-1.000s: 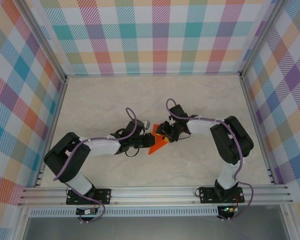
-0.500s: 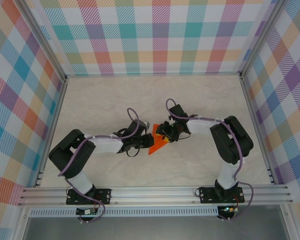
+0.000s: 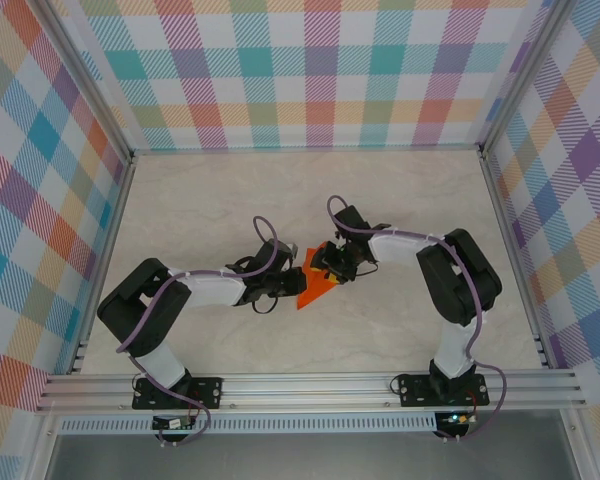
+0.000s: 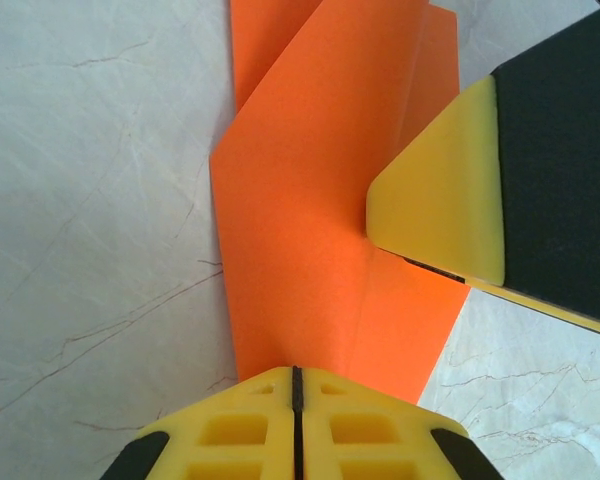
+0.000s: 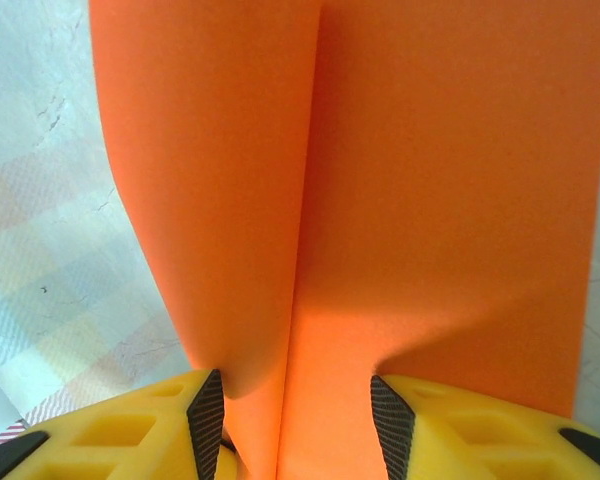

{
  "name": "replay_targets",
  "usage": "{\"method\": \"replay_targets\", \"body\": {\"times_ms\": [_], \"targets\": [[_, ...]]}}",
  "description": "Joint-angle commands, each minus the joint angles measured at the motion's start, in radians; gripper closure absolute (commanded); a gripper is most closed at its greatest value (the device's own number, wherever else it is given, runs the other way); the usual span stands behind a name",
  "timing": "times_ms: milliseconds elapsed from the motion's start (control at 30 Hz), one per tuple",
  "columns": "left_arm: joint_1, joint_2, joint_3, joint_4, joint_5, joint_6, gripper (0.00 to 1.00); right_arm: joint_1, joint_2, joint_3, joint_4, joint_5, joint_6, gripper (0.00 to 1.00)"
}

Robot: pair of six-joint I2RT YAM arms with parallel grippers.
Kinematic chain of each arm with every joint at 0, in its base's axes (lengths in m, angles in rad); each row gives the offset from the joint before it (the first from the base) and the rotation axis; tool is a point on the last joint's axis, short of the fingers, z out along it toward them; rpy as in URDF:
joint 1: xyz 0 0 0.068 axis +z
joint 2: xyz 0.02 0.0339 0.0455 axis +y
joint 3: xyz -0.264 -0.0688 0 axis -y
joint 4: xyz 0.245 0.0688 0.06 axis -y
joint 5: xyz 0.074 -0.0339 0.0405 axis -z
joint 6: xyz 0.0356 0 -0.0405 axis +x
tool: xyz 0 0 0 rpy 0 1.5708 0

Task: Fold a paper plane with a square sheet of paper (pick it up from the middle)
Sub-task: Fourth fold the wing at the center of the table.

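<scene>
The square sheet of paper (image 3: 313, 287) lies mid-table, folded into a bright orange pointed paper plane shape with its nose toward the near left. My left gripper (image 3: 298, 277) meets it from the left. In the left wrist view that gripper (image 4: 296, 368) is shut, pinching the near edge of the paper (image 4: 310, 200) where a crease runs in. My right gripper (image 3: 327, 270) comes from the right. Its jaws (image 5: 298, 385) stand apart astride the paper's centre fold (image 5: 380, 180), both pads touching paper. One right finger (image 4: 440, 190) rests on the sheet.
A pale marbled tabletop (image 3: 210, 200) is ringed by plaid walls (image 3: 310, 70) and metal frame posts. An aluminium rail (image 3: 310, 385) runs along the near edge by the arm bases.
The left arm's elbow has swung slightly forward and its jaws have closed a little more. The right wrist has edged left. The paper stays in place.
</scene>
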Motion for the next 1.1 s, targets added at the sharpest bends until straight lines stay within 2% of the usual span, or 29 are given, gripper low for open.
{"method": "replay_targets", "body": {"times_ms": [0,433,767,1067], "targets": [[0.011,0.015,0.020,-0.019,0.016,0.007,0.92,0.002,0.084,-0.021,-0.175,0.145,-0.021,0.52],[0.027,-0.048,0.036,-0.017,0.013,-0.016,0.89,0.008,0.105,0.000,-0.231,0.191,-0.007,0.59],[0.033,0.011,0.057,0.004,0.052,-0.016,0.90,0.007,0.103,-0.017,-0.213,0.187,0.011,0.61],[0.033,0.051,0.077,-0.010,0.043,-0.004,0.92,0.007,0.105,-0.014,-0.234,0.200,0.021,0.62]]}}
